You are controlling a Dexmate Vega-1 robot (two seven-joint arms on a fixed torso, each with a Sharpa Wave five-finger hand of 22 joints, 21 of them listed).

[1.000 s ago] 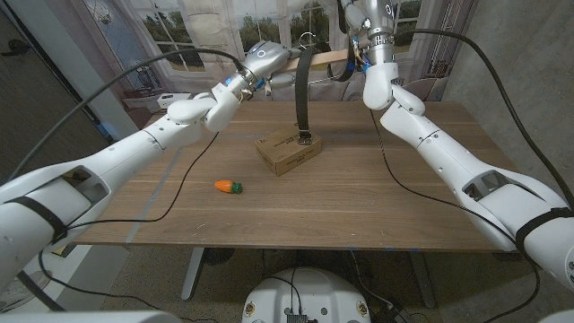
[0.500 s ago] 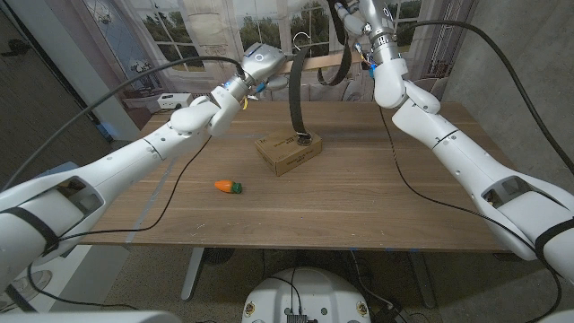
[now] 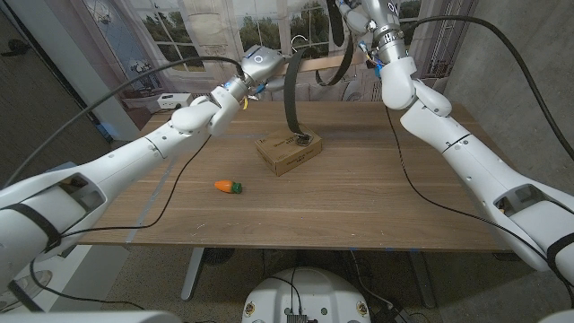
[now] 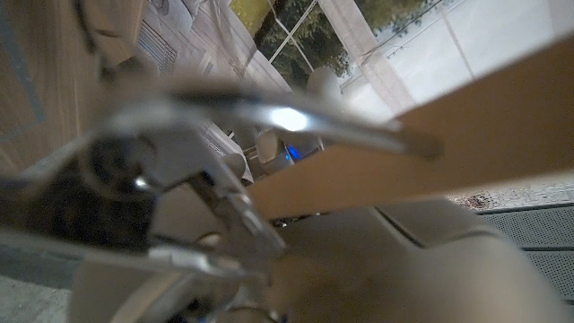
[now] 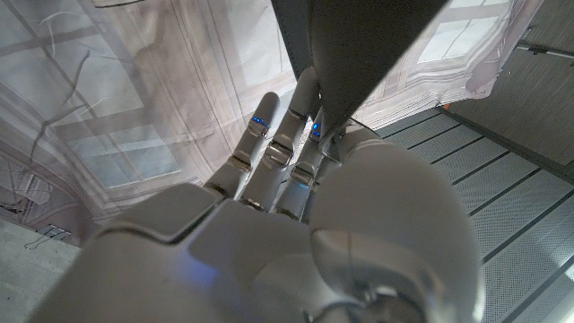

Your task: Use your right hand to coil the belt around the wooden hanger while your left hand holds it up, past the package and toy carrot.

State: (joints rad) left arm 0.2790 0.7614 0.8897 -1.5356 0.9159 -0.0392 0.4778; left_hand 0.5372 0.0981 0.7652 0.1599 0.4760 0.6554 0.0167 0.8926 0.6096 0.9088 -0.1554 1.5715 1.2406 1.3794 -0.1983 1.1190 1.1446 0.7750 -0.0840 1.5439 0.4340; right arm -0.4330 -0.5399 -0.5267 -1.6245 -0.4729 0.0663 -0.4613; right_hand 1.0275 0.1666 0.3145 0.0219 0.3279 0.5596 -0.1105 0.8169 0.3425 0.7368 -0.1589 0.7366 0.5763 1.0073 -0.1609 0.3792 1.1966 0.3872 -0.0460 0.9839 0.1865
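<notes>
My left hand (image 3: 258, 65) holds the pale wooden hanger (image 3: 327, 59) up behind the table. My right hand (image 3: 370, 13) grips the dark leather belt (image 3: 291, 90), which drapes over the hanger, its buckle end on the brown cardboard package (image 3: 289, 152) beside the orange toy carrot (image 3: 228, 186)

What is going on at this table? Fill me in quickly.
The robot is wrapping a dark belt over a wooden hanger. Its left hand holds the hanger up above the far side of the table, while its right hand lifts the belt's other end high, with the strap running along its fingers. The belt's lower end hangs down to the cardboard package, with the buckle resting on it. The toy carrot lies untouched nearer the front.
</notes>
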